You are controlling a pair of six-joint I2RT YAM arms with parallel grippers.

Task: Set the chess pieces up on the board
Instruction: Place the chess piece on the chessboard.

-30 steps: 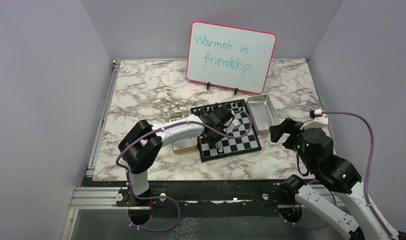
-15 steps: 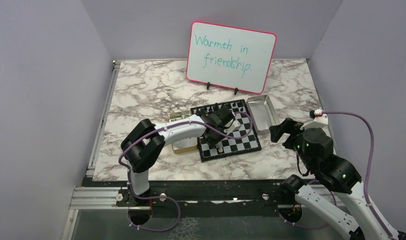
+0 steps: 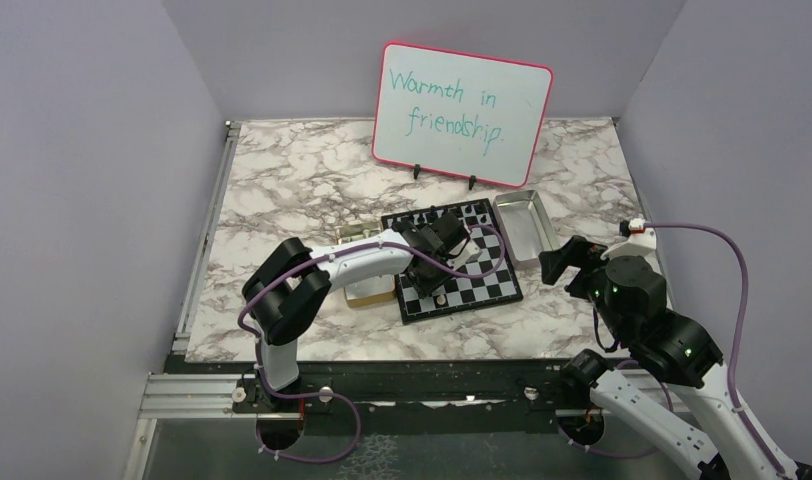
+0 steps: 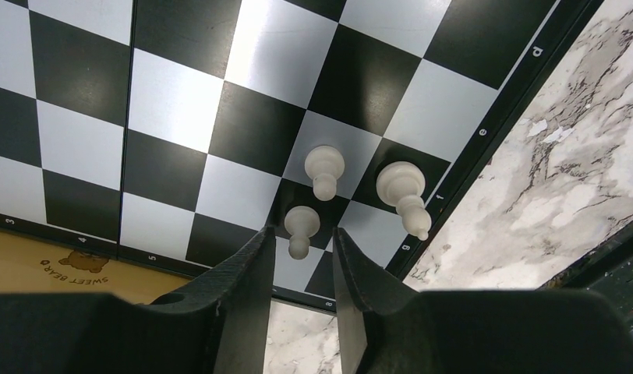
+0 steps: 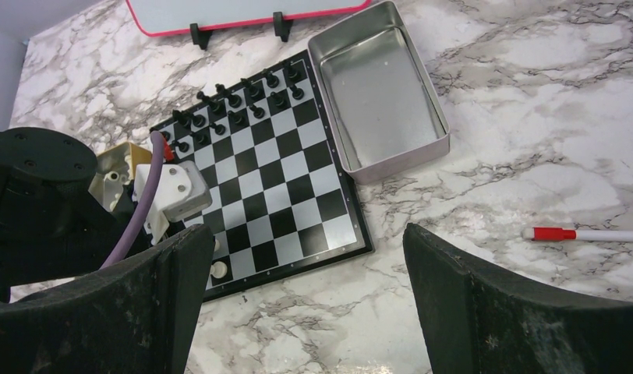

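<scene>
The board point(image 4: 177, 101) lies under my left gripper point(image 4: 302, 240), with three cream chess pieces standing near its corner. One cream pawn point(image 4: 300, 227) stands on a square between my open fingertips, with a small gap on each side. A second pawn point(image 4: 324, 167) and a taller cream piece point(image 4: 404, 192) stand just beyond. In the top view the left gripper point(image 3: 434, 283) hangs over the board's point(image 3: 482, 285) near edge. Black pieces point(image 5: 235, 105) fill the far rows. My right gripper point(image 5: 309, 241) is open wide and empty, above the marble to the right of the board point(image 5: 298, 179).
A silver metal tray point(image 3: 522, 225) sits against the board's right side. A tan box point(image 3: 367, 290) lies at its left. A whiteboard point(image 3: 462, 100) stands at the back. A red-capped marker point(image 5: 586, 234) lies on the marble to the right.
My left jaws have spread apart, and the cream pawn still stands on its square. The right arm has not moved.
</scene>
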